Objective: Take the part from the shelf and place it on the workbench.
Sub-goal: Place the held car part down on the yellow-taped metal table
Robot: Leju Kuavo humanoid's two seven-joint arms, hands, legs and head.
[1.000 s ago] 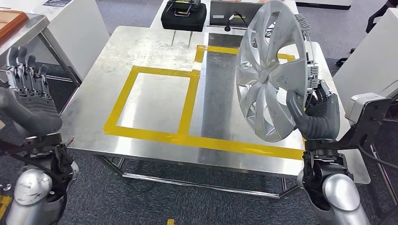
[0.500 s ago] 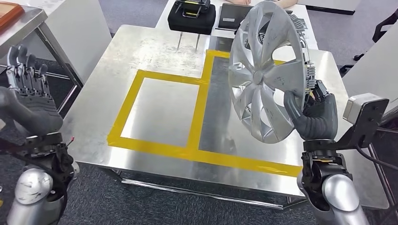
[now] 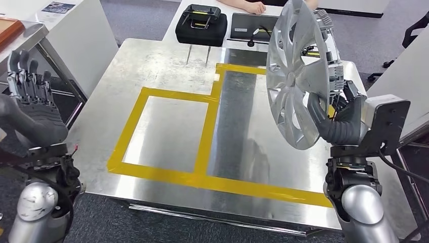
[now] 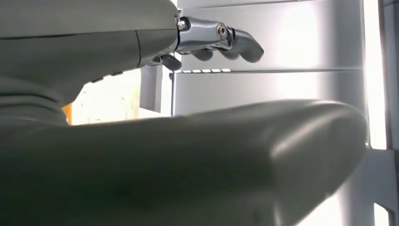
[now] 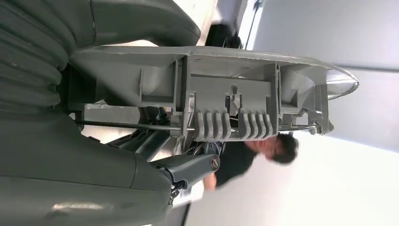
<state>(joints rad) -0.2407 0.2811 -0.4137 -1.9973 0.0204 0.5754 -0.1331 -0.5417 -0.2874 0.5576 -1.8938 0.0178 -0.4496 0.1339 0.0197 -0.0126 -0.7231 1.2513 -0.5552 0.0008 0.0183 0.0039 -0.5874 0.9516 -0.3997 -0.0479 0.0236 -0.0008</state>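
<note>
One silver hubcap (image 3: 296, 76) is held upright above the right side of the steel surface (image 3: 152, 66) | right hand (image 3: 340, 119): fingers (image 3: 316, 114) clasped on its lower rim | left hand (image 3: 30, 109): raised at near left, fingers extended, nothing held | one black case (image 3: 201, 25) at far edge.

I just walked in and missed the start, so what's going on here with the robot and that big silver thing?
The humanoid robot is holding a silver plastic wheel cover on edge in its right robot hand, gripping it at the rim. The cover is held in the air above the right side of the shiny metal workbench, which is marked with yellow tape rectangles. It has not been set down yet. The left robot hand is raised at the table's left, open and holding nothing.
</note>
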